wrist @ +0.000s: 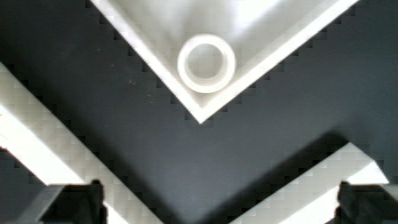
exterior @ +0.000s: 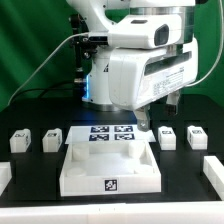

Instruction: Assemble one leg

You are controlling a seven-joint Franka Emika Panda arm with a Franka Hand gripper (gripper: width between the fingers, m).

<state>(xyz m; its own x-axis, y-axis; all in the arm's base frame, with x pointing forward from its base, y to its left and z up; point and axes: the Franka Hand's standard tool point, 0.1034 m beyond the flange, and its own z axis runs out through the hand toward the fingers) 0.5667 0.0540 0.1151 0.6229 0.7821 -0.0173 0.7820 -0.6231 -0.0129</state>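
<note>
While the jaws hang spread and empty over a corner hole [wrist: 206, 62] of the tabletop [exterior: 85, 183], probably sighting it, a leg [exterior: 167, 137] waits at its two o'clock.

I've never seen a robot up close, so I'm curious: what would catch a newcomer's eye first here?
The bulky white robot arm dominates the middle of the exterior view, its tool open and holding nothing. Under it lies a large white tray-like tabletop, and one of its corners, with a round hole, fills the wrist view. Four small white tagged legs stand apart in a row, two on each side of the exterior view.
</note>
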